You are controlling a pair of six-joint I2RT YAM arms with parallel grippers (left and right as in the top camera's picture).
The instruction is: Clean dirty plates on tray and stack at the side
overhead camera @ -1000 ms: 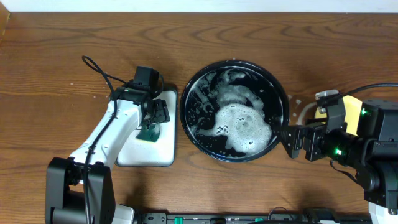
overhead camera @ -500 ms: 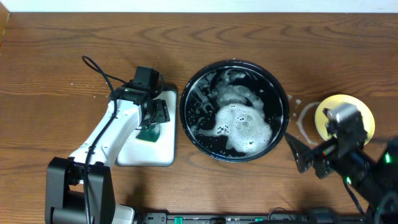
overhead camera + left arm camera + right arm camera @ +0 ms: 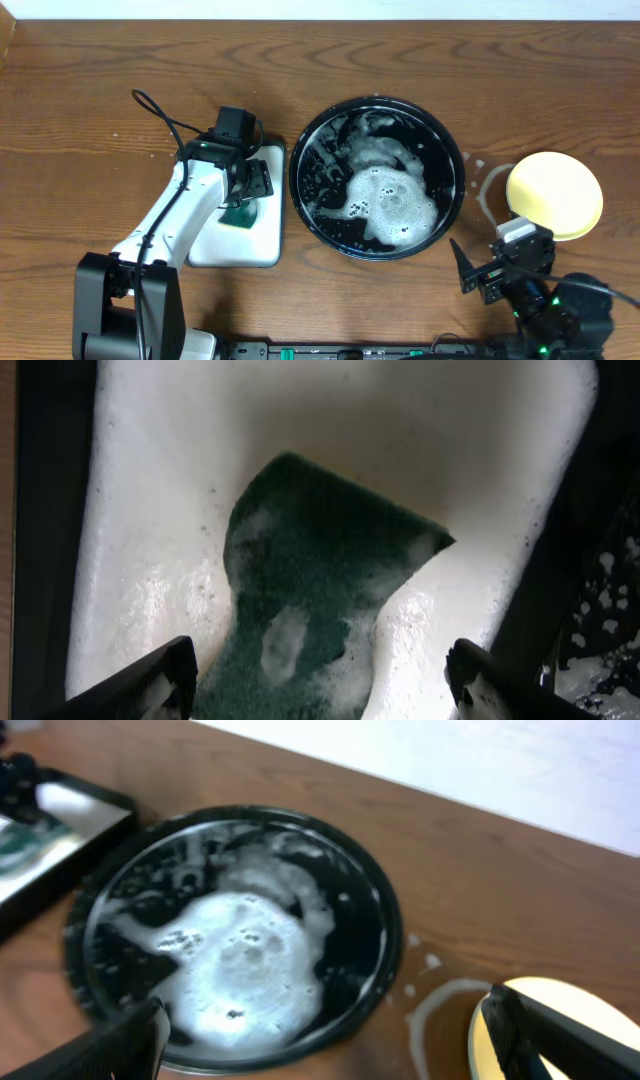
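**Sponge in the rectangular tray, foam in the round tray, a yellow plate at the right**

At the left of the wooden surface (image 3: 100,80), the left arm (image 3: 170,215) reaches from the near edge out over a black rectangular tray (image 3: 262,240) with white suds in it. A black cable (image 3: 150,105) loops behind it. The left pincer (image 3: 322,680) hangs over this rectangular tray with its jaws spread wide and nothing between them. In the left wrist view the two fingertips (image 3: 165,680) stand at either side of a green sponge (image 3: 320,580). The sponge lies flat on the wet, sudsy floor of the rectangular tray, flecked with foam. Whether the fingertips touch it cannot be told.

Just beside the rectangular tray, at the middle of the surface, sits the round black tray (image 3: 293,190). It is glossy and wet, with a large patch of white foam (image 3: 390,205) spread over its floor toward the right and near side. Thinner streaks of suds lie toward the far rim.

Right of the tray, a pale wet ring (image 3: 487,190) marks the wood. Beside this mark lies a pale yellow plate (image 3: 555,195), clear of the round tray. Whether other plates lie under it cannot be told from above.

At the near right, the right pincer (image 3: 320,1020) is held well apart from both tray and plate. Its jaws are spread wide and empty, and it faces the round tray.
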